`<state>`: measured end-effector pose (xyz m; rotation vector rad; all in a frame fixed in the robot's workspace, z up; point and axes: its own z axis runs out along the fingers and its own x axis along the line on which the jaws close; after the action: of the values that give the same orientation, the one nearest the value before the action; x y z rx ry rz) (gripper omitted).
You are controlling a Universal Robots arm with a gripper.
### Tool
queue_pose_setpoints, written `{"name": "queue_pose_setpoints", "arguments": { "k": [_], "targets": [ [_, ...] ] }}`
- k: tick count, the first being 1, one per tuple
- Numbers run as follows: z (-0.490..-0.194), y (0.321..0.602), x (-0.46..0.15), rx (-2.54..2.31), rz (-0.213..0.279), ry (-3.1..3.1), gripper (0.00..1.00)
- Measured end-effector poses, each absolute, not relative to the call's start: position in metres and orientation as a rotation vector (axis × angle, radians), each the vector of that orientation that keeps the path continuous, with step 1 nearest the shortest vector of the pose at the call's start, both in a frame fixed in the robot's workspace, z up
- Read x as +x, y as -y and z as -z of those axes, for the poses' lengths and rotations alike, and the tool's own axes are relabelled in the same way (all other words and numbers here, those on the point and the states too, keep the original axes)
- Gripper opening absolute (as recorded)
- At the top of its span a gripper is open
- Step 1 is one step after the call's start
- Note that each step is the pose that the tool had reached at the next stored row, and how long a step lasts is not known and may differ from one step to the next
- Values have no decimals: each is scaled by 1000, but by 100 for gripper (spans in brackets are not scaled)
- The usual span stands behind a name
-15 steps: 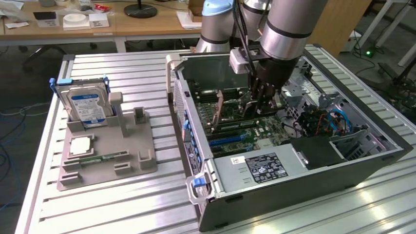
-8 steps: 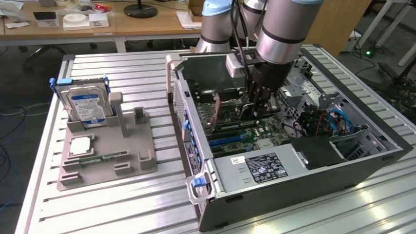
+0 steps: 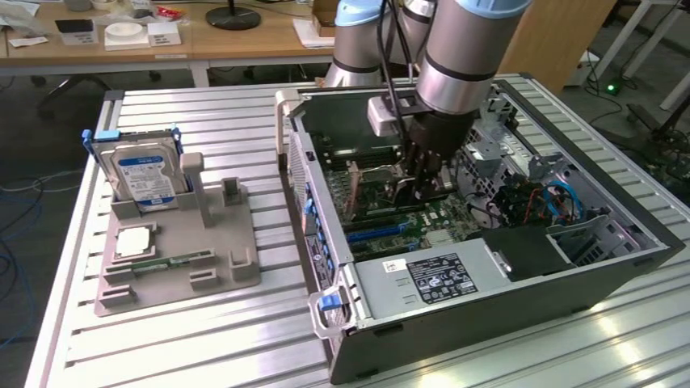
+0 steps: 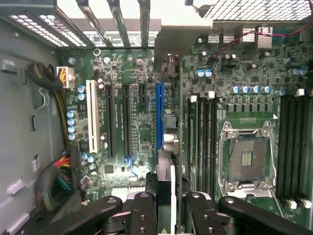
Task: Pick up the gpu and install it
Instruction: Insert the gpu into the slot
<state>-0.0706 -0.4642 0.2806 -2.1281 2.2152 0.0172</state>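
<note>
Inside the open computer case (image 3: 603,271), my gripper (image 3: 424,184) is opening around the gpu (image 3: 403,189). In the wrist view the gpu (image 4: 165,174) appears edge-on as a thin card between my black fingers (image 4: 143,213). It runs away from them to its silver bracket (image 4: 178,36) at the case's rear slots. The card is just above the green motherboard (image 4: 137,132), alongside the blue expansion slot (image 4: 159,115). I cannot tell whether its edge touches the slot.
A grey parts holder (image 3: 216,279) on the slatted table at the exterior view's left carries a blue-labelled hard drive (image 3: 144,174), a processor chip (image 3: 135,241) and a memory stick (image 3: 164,263). Inside the case are the power supply (image 3: 437,279), coloured cables (image 4: 58,181) and an empty processor socket (image 4: 247,159).
</note>
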Motion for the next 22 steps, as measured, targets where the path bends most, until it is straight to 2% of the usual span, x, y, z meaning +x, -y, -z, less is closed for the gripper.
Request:
{"name": "queue_pose_setpoints", "arguments": {
  "k": [22],
  "targets": [
    [-255, 465, -88, -2136, -17, -2226, 27]
  ]
}}
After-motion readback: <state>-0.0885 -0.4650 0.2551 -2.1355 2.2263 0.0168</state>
